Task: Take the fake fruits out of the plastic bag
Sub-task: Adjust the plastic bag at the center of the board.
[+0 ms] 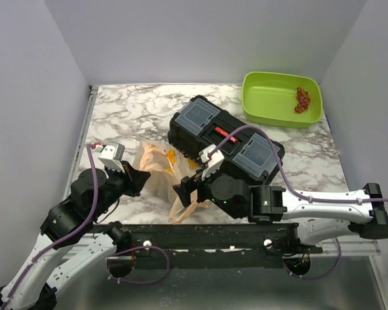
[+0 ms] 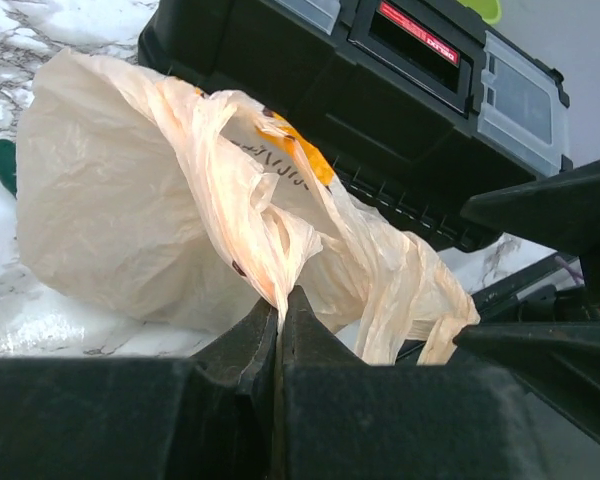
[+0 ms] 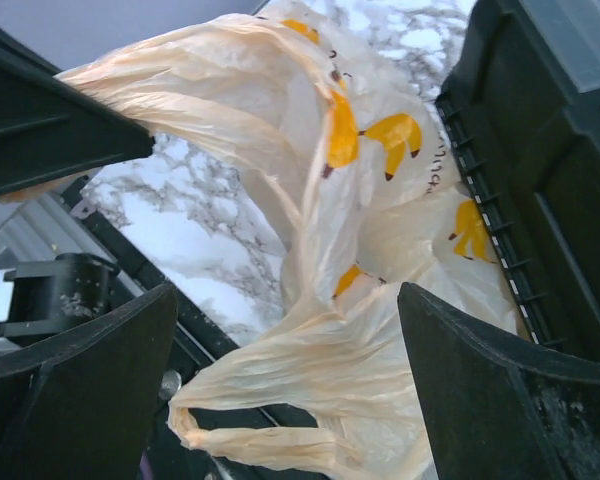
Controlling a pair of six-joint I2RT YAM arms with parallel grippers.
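The plastic bag [image 1: 158,169] hangs crumpled from my left gripper over the marble table, against the near left side of the toolbox. It is tan with orange banana prints. My left gripper [image 1: 141,179] is at the bag's left side and is shut on a gathered fold of the film [image 2: 280,300]. My right gripper [image 1: 187,187] stands open at the bag's near right end. In the right wrist view the bag [image 3: 310,200] and its loop handle [image 3: 250,440] hang loose between the wide-apart fingers [image 3: 288,300], not pinched. No fake fruit shows in or around the bag [image 2: 130,200].
A black toolbox [image 1: 226,139] sits right behind the bag, touching it. At the back right, a green tub [image 1: 265,97] holds a cluster of red grapes [image 1: 302,100]. A black rail [image 1: 200,236] runs along the table's near edge, just under the bag's handles.
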